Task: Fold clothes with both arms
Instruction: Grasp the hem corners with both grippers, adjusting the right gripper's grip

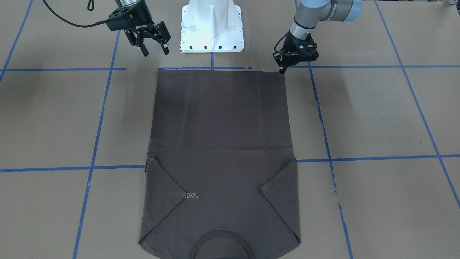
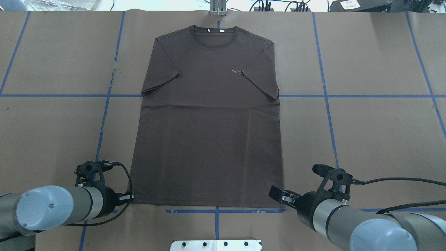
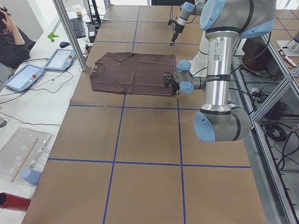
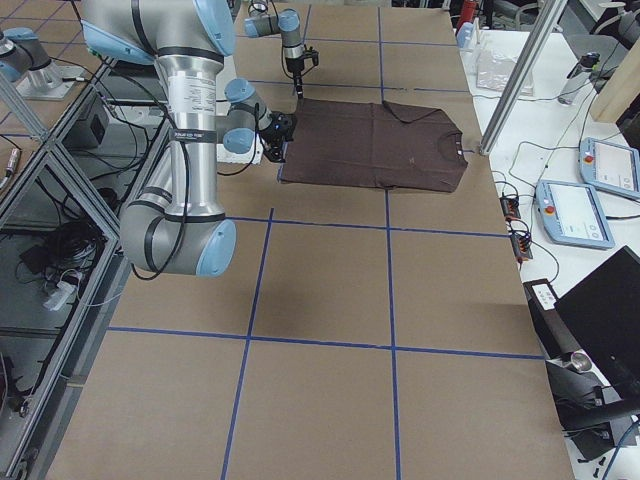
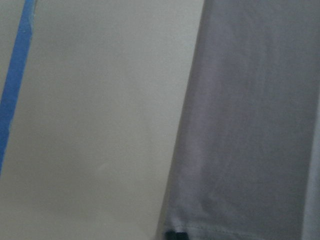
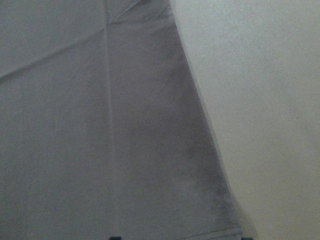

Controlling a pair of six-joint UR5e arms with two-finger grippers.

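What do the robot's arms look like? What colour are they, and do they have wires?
The left arm and the right arm are silver-grey tubes with round light-blue caps at the joints and small dark lettering. Each ends in a black two-finger gripper: the left gripper and the right gripper. Black cables run to the grippers.

Right gripper (image 1: 155, 51) hovers raised, jaws spread wide — left gripper (image 1: 283, 68) points down, low, its jaws shut.
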